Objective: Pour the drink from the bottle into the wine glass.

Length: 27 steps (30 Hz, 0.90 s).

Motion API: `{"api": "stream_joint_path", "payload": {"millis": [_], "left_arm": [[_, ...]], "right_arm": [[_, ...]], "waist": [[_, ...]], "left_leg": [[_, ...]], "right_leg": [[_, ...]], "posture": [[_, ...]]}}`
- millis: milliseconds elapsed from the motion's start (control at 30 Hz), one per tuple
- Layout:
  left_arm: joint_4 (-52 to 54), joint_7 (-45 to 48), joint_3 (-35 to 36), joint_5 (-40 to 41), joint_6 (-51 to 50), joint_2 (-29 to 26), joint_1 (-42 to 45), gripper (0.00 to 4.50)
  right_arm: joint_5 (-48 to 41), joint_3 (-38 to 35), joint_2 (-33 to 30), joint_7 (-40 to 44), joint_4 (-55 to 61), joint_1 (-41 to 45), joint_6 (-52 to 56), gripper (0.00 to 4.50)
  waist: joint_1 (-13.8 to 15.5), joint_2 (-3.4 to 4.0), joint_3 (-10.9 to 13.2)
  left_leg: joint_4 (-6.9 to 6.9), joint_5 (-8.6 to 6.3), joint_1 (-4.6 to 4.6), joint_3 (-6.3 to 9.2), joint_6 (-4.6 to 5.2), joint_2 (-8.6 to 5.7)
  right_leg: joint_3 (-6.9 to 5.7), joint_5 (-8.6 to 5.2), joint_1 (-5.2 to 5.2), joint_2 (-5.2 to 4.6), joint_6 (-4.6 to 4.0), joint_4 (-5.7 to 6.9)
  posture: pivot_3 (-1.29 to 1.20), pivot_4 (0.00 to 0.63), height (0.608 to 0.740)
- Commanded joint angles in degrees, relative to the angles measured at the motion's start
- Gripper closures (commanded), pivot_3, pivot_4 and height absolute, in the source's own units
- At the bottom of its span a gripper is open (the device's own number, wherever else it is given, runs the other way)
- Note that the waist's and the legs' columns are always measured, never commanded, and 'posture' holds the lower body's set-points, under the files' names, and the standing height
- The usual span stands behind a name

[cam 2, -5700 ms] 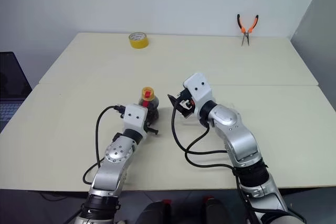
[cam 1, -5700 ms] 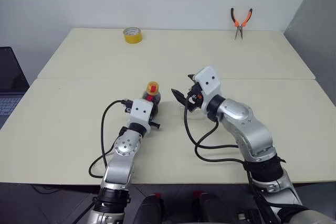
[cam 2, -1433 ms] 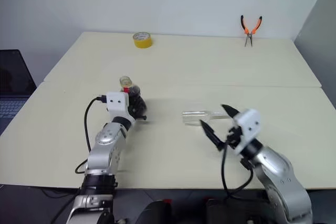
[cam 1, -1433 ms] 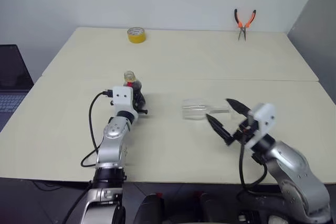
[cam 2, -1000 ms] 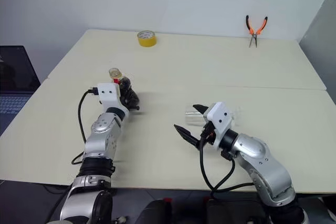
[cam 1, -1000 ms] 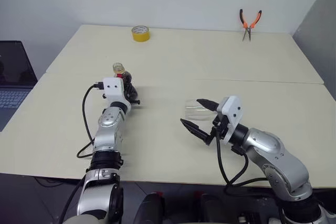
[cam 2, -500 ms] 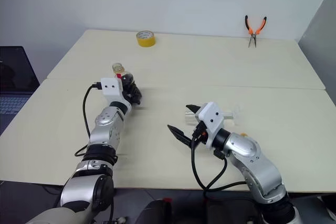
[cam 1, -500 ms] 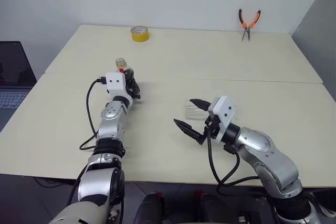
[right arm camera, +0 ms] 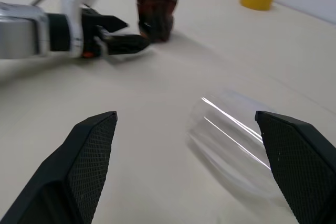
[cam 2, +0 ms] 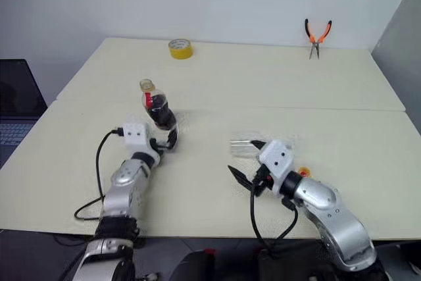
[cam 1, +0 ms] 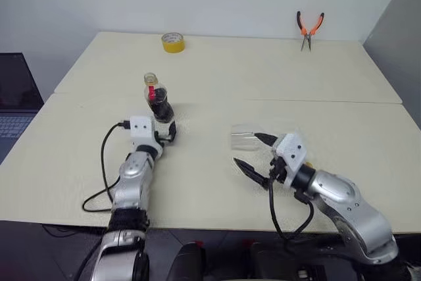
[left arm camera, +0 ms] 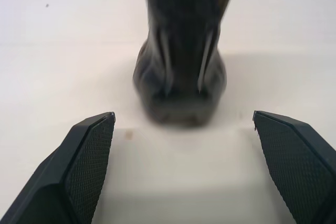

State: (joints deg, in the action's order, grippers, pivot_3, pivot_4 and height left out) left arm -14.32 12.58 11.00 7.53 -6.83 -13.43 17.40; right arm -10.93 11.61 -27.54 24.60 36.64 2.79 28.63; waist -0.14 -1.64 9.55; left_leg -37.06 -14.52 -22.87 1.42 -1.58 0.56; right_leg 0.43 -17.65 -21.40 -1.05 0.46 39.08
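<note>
so there's this big pale worktop (cam 1: 217, 70) made of two slabs butted together. the wine glass (cam 1: 245, 139) is lying on its side near the middle, right by the right tool (cam 1: 252, 153), which is spread wide with nothing in it, one finger just beside the bowl. the bottle (cam 1: 158, 102) stands upright at about 10 o'clock from the glass, well apart from it, cap off, dark drink (right arm camera: 156, 11) still filling its round body. the left tool (cam 2: 162, 139) sits just short of the bottle at its 6 o'clock, jaws wide and not touching it. a yellow tape roll (cam 1: 172, 42) is way back at 12 o'clock from the bottle, and orange pliers (cam 1: 308, 28) are over in the far right corner.
</note>
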Motion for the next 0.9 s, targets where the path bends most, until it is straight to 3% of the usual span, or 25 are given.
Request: {"api": "stream_joint_path", "payload": {"millis": [33,200,300,467,900], "left_arm": [[8.65,0.38,-1.09,0.62,-4.35,-0.32,-4.49,0.05],[15.76,1.41,-3.91,0.69,-8.93,0.63,-10.12,0.05],[19.91,8.15,-8.28,2.83,-8.57,0.0,-11.88,0.05],[22.24,16.54,-11.67,5.78,-9.27,-2.45,-11.67,0.05],[20.5,33.13,-12.61,11.72,-10.9,-11.76,-4.39,0.05]], "right_arm": [[7.56,-1.9,-1.63,-3.58,1.8,-1.79,-6.36,0.0],[22.29,0.85,-4.31,-8.7,-3.8,-1.15,-13.26,0.0],[33.79,5.8,-7.2,-8.63,-7.77,2.79,-14.81,0.0],[44.68,10.05,-8.31,-8.24,-13.46,6.03,-16.87,0.0],[58.0,10.73,-5.08,-8.67,-25.02,12.06,-14.63,0.0]], "waist": [[0.01,0.0,-0.02],[-0.02,0.1,-0.11],[-0.02,0.15,-0.13],[0.06,0.15,-0.13],[-0.07,0.15,-0.12]], "left_leg": [[0.0,0.0,0.01,-0.02,0.0,0.0],[0.02,0.0,0.09,-0.07,-0.01,-0.01],[0.03,0.03,0.11,-0.12,-0.06,-0.02],[0.02,0.07,0.09,-0.1,-0.11,-0.02],[0.02,0.06,0.08,-0.13,-0.11,-0.02]], "right_leg": [[0.01,0.0,0.0,0.0,0.0,0.0],[0.06,-0.01,0.05,0.0,0.01,0.0],[0.11,-0.01,0.04,0.01,0.01,0.0],[0.08,-0.01,0.04,0.02,0.01,-0.01],[0.11,-0.01,0.01,0.04,-0.01,-0.02]], "posture": [[0.0,0.15,0.74],[0.0,0.15,0.74],[0.0,0.15,0.74],[0.0,0.15,0.74],[0.0,0.15,0.74]]}}
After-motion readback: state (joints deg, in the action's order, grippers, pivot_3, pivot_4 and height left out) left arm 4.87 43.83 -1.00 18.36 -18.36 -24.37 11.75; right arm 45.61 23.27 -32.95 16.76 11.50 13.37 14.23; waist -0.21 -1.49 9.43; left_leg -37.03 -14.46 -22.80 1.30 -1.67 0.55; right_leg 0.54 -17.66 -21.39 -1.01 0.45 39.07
